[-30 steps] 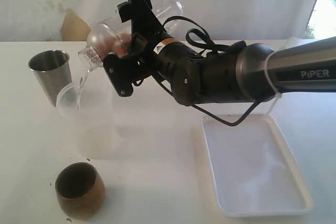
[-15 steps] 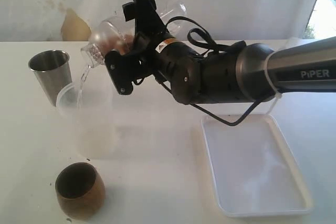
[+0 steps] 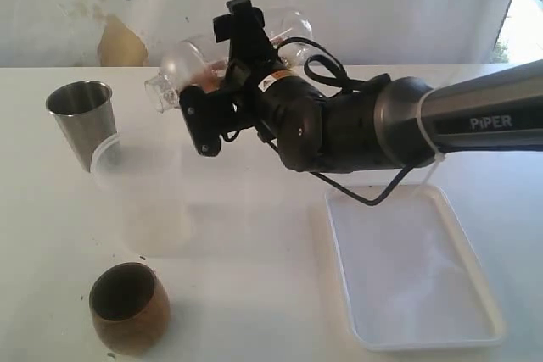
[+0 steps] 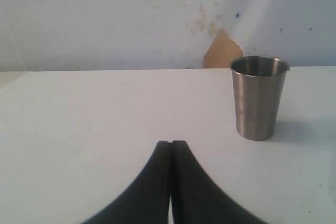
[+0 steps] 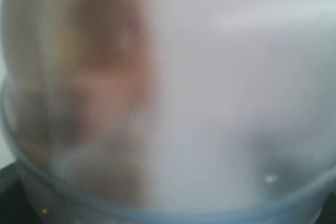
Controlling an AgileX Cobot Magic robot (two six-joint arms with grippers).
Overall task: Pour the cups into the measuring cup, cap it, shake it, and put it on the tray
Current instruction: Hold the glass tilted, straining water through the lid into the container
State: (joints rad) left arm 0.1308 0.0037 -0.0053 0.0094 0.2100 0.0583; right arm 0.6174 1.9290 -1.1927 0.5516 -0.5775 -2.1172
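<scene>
My right gripper [image 3: 222,78] is shut on a clear bottle-like vessel, which lies almost level in the air with its spout to the left. That clear wall [image 5: 210,103] fills the right wrist view as a blur. Below the spout stands the frosted cup [image 3: 140,205]. The steel tumbler [image 3: 82,120] stands behind it and the wooden cup [image 3: 129,307] nearer the front. The white tray [image 3: 407,269] lies at the right. My left gripper [image 4: 170,145] is shut on nothing, low over the table, facing the steel tumbler [image 4: 258,98].
The right arm [image 3: 365,120] stretches across the middle from the right, above the tray's far edge. A white wall with a brown patch [image 3: 117,40] runs behind the table. The left arm does not show in the exterior view.
The right gripper has sunk slightly and levelled the clear vessel, shifting it right. The thin stream that ran from its spout into the frosted cup has stopped.
</scene>
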